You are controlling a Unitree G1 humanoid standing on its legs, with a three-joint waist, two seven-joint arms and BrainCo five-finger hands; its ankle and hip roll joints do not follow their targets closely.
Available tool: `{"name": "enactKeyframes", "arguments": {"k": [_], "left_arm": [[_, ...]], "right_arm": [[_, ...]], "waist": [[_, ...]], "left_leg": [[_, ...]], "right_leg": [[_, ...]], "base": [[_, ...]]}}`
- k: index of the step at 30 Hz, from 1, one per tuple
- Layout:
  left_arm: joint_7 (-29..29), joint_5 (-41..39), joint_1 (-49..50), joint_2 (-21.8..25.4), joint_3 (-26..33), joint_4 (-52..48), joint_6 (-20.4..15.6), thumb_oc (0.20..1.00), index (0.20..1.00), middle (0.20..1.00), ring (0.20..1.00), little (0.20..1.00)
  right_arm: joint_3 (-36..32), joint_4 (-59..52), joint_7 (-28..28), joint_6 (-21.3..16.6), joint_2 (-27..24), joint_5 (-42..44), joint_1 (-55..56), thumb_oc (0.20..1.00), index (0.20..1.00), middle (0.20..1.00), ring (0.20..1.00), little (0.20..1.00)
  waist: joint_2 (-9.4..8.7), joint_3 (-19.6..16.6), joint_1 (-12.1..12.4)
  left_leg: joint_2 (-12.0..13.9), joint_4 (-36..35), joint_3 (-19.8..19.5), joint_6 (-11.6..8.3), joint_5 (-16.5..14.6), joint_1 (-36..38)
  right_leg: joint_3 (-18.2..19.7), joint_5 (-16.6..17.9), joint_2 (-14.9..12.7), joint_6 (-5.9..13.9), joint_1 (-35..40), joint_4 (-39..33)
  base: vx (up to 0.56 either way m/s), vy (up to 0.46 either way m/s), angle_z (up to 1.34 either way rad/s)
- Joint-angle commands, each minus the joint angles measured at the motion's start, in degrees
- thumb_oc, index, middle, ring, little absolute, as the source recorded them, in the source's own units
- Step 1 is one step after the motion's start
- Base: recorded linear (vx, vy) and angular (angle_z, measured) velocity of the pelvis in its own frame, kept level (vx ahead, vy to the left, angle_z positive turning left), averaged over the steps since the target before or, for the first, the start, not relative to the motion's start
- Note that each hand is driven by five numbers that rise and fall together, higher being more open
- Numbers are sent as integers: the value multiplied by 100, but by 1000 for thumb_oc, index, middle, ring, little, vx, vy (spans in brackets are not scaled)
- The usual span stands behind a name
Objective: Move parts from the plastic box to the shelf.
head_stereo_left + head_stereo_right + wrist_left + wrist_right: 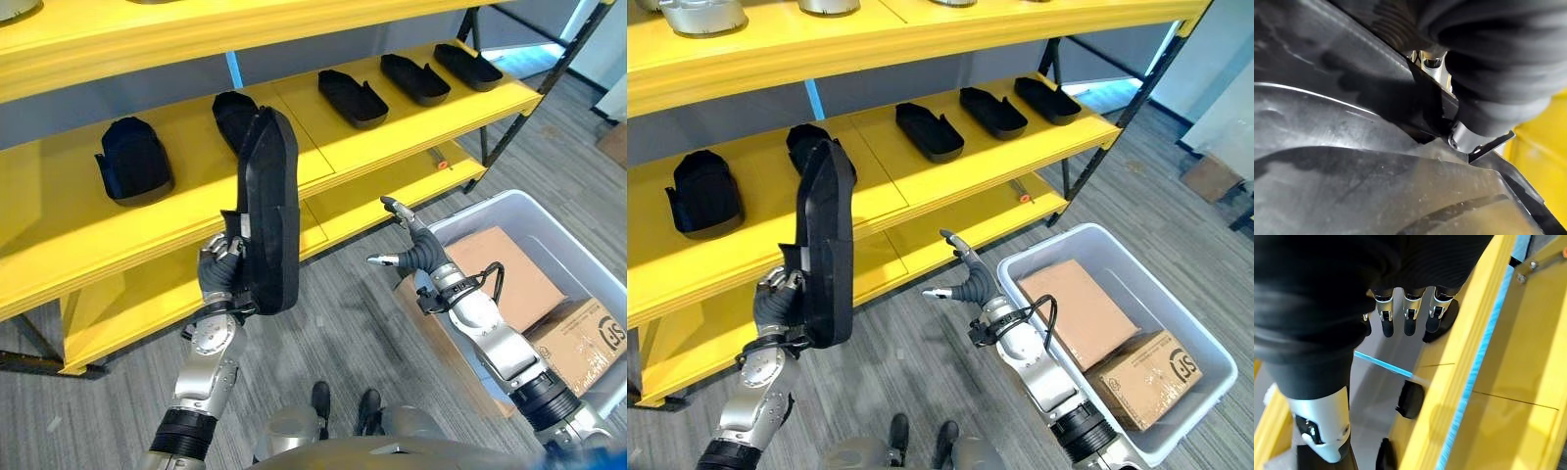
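Part [266, 211]: long, flat, black moulded piece, one end rounded; held upright on end in the left hand [221, 266], in front of the shelf's middle level.

Shelf [392, 137]: yellow boards on a dark frame. Middle level carries five black parts of similar kind, spaced in a row, lying flat.

Plastic box [1195, 338]: pale translucent tub on the floor beside the shelf, open top, two cardboard cartons inside.

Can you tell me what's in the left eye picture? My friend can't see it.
The robot's left hand grips a long black part, holding it upright in front of a yellow shelf where five black parts already lie. Its right hand is open beside a plastic box holding cardboard boxes.
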Motion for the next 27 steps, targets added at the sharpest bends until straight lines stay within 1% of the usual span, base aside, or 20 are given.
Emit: {"name": "enactKeyframes", "arguments": {"k": [1, 4, 6, 7, 8, 9, 10, 12, 13, 14, 15, 16, 17, 19, 20, 22, 23, 25, 26, 27], "left_arm": [[-261, 193, -303, 122, 121, -303, -379, 200, 200, 200, 200, 200], [-298, 274, -136, 171, 190, -357, -351, 200, 200, 200, 200, 200], [-257, 232, -47, 207, 232, -401, -325, 200, 200, 200, 200, 200], [-263, 207, -27, 234, 261, -426, -307, 200, 200, 200, 200, 200], [-380, 197, -113, 242, 258, -394, -251, 200, 200, 200, 200, 200], [-450, 202, -175, 229, 233, -338, -267, 200, 200, 200, 200, 200], [-481, 243, -260, 209, 192, -260, -281, 200, 200, 200, 200, 200], [-418, 257, -407, 161, 117, -101, -271, 200, 200, 200, 200, 200], [-328, 303, -437, 158, 120, -18, -302, 200, 200, 200, 200, 200], [-360, 372, -400, 168, 193, 77, -376, 200, 200, 200, 200, 200], [-414, 214, -309, 134, 252, 11, -300, 200, 200, 200, 200, 200], [-447, 125, -258, 120, 280, 11, -304, 200, 200, 200, 200, 200], [-459, 12, -169, 116, 318, 53, -393, 200, 200, 200, 200, 200], [-500, -34, -202, 112, 343, 199, -550, 200, 200, 200, 200, 200], [-491, -45, -224, 116, 340, 233, -578, 200, 200, 200, 200, 200], [-509, -120, -320, 112, 323, 363, -619, 200, 200, 200, 200, 200], [-502, -153, -376, 114, 308, 431, -625, 200, 200, 200, 200, 200], [-428, -131, -480, 99, 277, 504, -609, 200, 200, 200, 200, 200], [-387, -88, -500, 98, 281, 496, -581, 200, 200, 200, 200, 200], [-341, -22, -521, 105, 291, 498, -547, 200, 200, 200, 200, 200]], "right_arm": [[-8, -95, 128, -611, -24, -295, -343, 1000, 1000, 1000, 1000, 1000], [110, -10, 206, -699, -52, -502, -445, 1000, 1000, 1000, 1000, 1000], [129, -40, 236, -676, -82, -496, -431, 1000, 1000, 1000, 1000, 1000], [126, -68, 256, -663, -109, -559, -410, 1000, 1000, 1000, 1000, 1000], [109, -44, 155, -643, -155, -619, -355, 1000, 1000, 1000, 1000, 1000], [73, -40, 105, -607, -168, -595, -319, 1000, 1000, 1000, 1000, 1000], [18, -34, 42, -562, -174, -561, -274, 1000, 1000, 1000, 1000, 1000], [-51, 54, -53, -571, -167, -558, -216, 1000, 1000, 1000, 1000, 1000], [-76, 123, -41, -577, -157, -523, -227, 1000, 1000, 1000, 1000, 1000], [-216, 254, 63, -672, -167, -361, -132, 1000, 1000, 1000, 1000, 1000], [-339, 359, 96, -584, -182, -330, -36, 1000, 1000, 1000, 1000, 1000], [-363, 453, 112, -612, -193, -307, -34, 1000, 1000, 1000, 1000, 1000], [-375, 545, 103, -636, -188, -343, -1, 1000, 1000, 1000, 1000, 1000], [-393, 592, 83, -677, -214, -415, 19, 1000, 1000, 1000, 1000, 1000], [-400, 604, 73, -696, -225, -435, 32, 1000, 1000, 1000, 1000, 1000], [-447, 603, 56, -740, -270, -501, 89, 1000, 1000, 1000, 1000, 1000], [-469, 603, 68, -754, -296, -494, 117, 1000, 1000, 1000, 1000, 1000], [-476, 634, 91, -766, -352, -501, 117, 1000, 1000, 1000, 1000, 1000], [-470, 647, 106, -753, -364, -515, 102, 1000, 1000, 1000, 1000, 1000], [-440, 695, 127, -764, -364, -488, 76, 1000, 1000, 1000, 1000, 1000]], "waist": [[-82, -194, 223], [-43, -207, 334], [-33, -221, 365], [-36, -217, 362], [-69, -203, 265], [-88, -206, 196], [-78, -233, 105], [-25, -232, -17], [20, -243, -49], [100, -298, -49], [175, -337, -29], [209, -345, -23], [267, -361, -51], [301, -343, -136], [315, -345, -172], [324, -344, -279], [310, -330, -314], [305, -312, -343], [307, -310, -337], [316, -305, -307]], "left_leg": [[-62, 507, 180, -325, -832, 120], [-39, 572, 173, -370, -805, 57], [-26, 694, 294, -413, -841, 12], [3, 925, 500, -462, -884, -80], [221, 1393, 1232, -535, -1045, -192], [389, 1546, 1593, -561, -1072, -205], [637, 1720, 1892, -623, -1180, -180], [1011, 1914, 2206, -717, -1177, -154], [1145, 1848, 2222, -794, -1043, -95], [1411, 1463, 2061, -1025, -579, 89], [1682, 1115, 1855, -1223, -89, 146], [1817, 977, 1746, -1298, 120, 156], [2145, 760, 1603, -1442, 599, 146], [2464, 592, 1650, -1522, 966, 178], [2566, 550, 1706, -1530, 1071, 171], [2784, 421, 1901, -1611, 1312, 188], [2849, 391, 1922, -1663, 1425, 176], [2853, 351, 1868, -1669, 1406, 176], [2805, 315, 1818, -1653, 1332, 205], [2718, 342, 1650, -1630, 1267, 205]], "right_leg": [[-269, 684, 52, 363, 305, -883], [-336, 622, 1, 329, 496, -969], [-436, 582, -32, 310, 608, -1036], [-547, 563, -83, 290, 670, -1063], [-897, 533, -242, 263, 719, -1054], [-1070, 515, -319, 250, 716, -1018], [-1225, 418, -374, 269, 738, -944], [-1504, 291, -483, 244, 692, -706], [-1570, 222, -497, 203, 673, -606], [-1632, 118, -499, 149, 741, -567], [-1630, 18, -502, 118, 788, -526], [-1616, -37, -526, 102, 778, -466], [-1600, -174, -595, 64, 715, -264], [-1632, -325, -712, 28, 636, 30], [-1653, -330, -736, 13, 617, 81], [-1713, -458, -830, -4, 599, 316], [-1707, -543, -881, 6, 620, 428], [-1654, -602, -971, 44, 654, 569], [-1610, -603, -1006, 72, 663, 600], [-1510, -613, -1018, 87, 685, 606]], "base": [[110, -74, 59], [113, -64, 30], [95, -54, 22], [74, -58, 34], [46, -53, 43], [82, -42, 91], [66, -23, 122], [57, 17, 145], [64, 125, 126], [64, 196, 85], [57, 229, 67], [2, 322, 46], [-32, 341, 24], [-53, 322, -11], [-49, 265, 1], [-25, 283, 24], [38, 411, 23], [56, 336, 21], [65, 274, 7], [22, 340, -19]]}}
